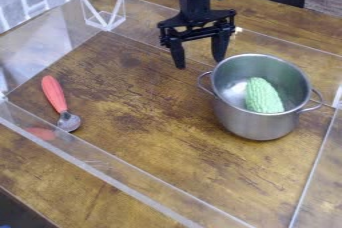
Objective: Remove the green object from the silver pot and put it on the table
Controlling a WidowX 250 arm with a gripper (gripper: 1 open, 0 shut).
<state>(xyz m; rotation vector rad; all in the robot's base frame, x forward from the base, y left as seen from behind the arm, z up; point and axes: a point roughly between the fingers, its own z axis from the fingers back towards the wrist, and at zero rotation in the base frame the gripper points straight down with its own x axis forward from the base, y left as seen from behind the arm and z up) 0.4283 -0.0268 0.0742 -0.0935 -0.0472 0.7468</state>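
A lab test bench: worn wooden table point(147, 122) edged by acrylic walls point(54, 32).

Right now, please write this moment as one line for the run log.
pincer: open, empty, pointing down beside pot rim | green object: inside silver pot | table: red-handled spoon at left | removal: not yet done

Light-green bumpy object point(263, 95) in a shiny silver pot point(230, 115); dark brown grained table point(147, 122); black gripper point(198, 54); spoon point(56, 102) with red handle and silver bowl; clear walls point(54, 32)
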